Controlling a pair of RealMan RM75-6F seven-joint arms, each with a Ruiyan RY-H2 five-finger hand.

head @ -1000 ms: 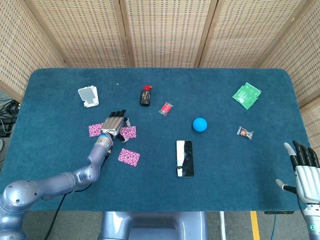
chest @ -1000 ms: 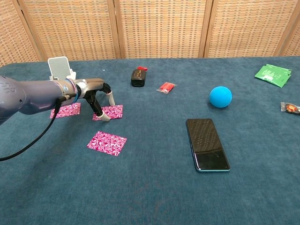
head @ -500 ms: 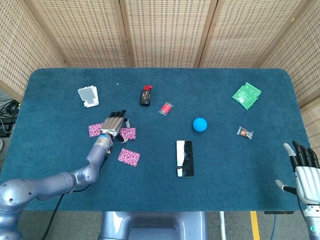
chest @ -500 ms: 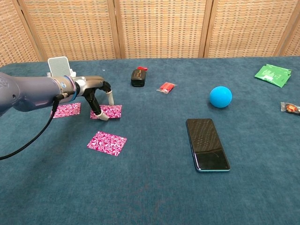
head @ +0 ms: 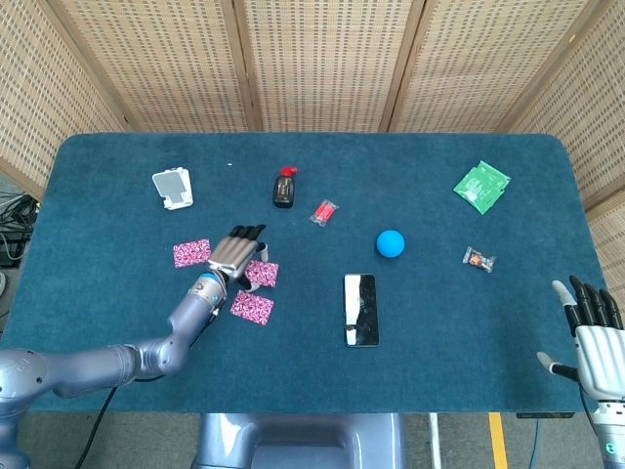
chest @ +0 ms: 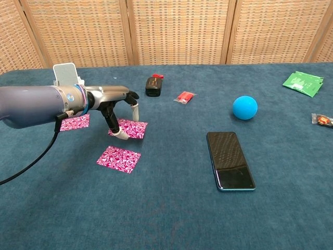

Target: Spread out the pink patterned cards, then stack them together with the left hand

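Of three pink patterned cards, two lie apart on the blue table. The left card [head: 191,252] [chest: 74,122] sits alone. My left hand [head: 239,256] [chest: 117,107] arches over the middle card [head: 263,274] [chest: 133,129], and its fingertips [chest: 122,135] hold that card just off the table. The third card [head: 252,307] [chest: 118,159] lies just in front of the hand, apart from it. My right hand [head: 593,327] hovers at the table's front right corner with fingers spread and nothing in it.
A black phone [head: 359,309] lies right of the cards, with a blue ball [head: 391,243] beyond it. A white holder [head: 173,188], a black bottle with a red cap [head: 283,188] and a red wrapper [head: 323,212] sit behind. A green packet [head: 481,187] and a small candy [head: 479,259] lie far right.
My left hand has lifted the middle card and carried it to the right and nearer the front, away from the left card and closer to the third card. The right hand stayed put.
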